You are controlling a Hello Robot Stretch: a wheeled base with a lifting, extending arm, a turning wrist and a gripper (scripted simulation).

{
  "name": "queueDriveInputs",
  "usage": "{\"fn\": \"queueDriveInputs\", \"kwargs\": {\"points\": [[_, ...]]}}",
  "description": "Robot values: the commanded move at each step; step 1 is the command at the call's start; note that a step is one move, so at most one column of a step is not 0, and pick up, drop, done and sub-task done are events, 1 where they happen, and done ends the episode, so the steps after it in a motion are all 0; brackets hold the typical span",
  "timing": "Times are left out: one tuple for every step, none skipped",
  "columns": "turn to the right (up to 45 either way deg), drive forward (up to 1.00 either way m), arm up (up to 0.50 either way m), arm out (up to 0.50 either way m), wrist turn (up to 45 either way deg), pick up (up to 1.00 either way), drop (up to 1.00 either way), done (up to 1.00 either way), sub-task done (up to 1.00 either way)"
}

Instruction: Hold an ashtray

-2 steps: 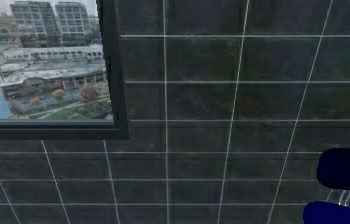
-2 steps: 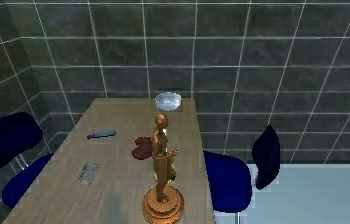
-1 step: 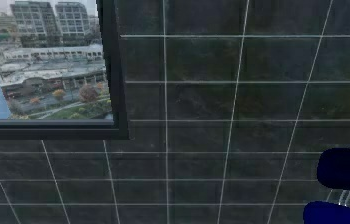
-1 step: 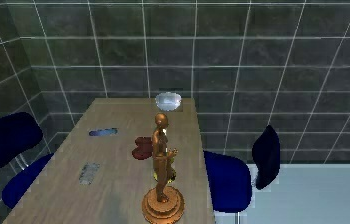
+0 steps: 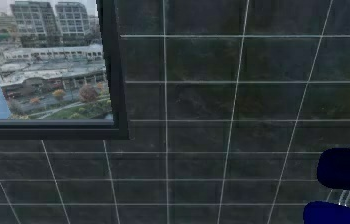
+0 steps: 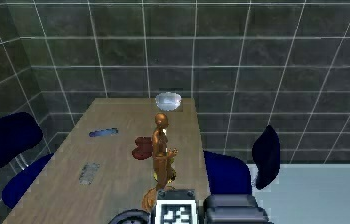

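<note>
A small clear, glassy round dish, shaped like an ashtray (image 6: 166, 101), sits at the far end of a long wooden table (image 6: 113, 155). A golden statuette of a figure (image 6: 163, 150) stands on the table nearer to me. At the arm side view's bottom edge I see a white marker square (image 6: 175, 212) and, to its right, the dark body of my gripper (image 6: 139, 215), low over the table's near end. Its far end is hard to make out, so I cannot tell whether it holds anything.
A dark red object (image 6: 141, 150), a small blue item (image 6: 104, 133) and a flat grey item (image 6: 89, 173) lie on the table. Blue chairs stand at its left (image 6: 8, 140) and right (image 6: 233, 172). Dark tiled walls are close. The forward view has a window (image 5: 43, 60) and a blue chair (image 5: 343, 172).
</note>
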Motion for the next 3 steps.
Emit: {"fn": "queueDriveInputs", "kwargs": {"points": [[0.0,0.00,0.00,0.46,0.0,0.00,0.00,0.00,0.00],[0.0,0.00,0.00,0.00,45.0,0.00,0.00,0.00,0.00],[0.0,0.00,0.00,0.00,45.0,0.00,0.00,0.00,0.00]]}}
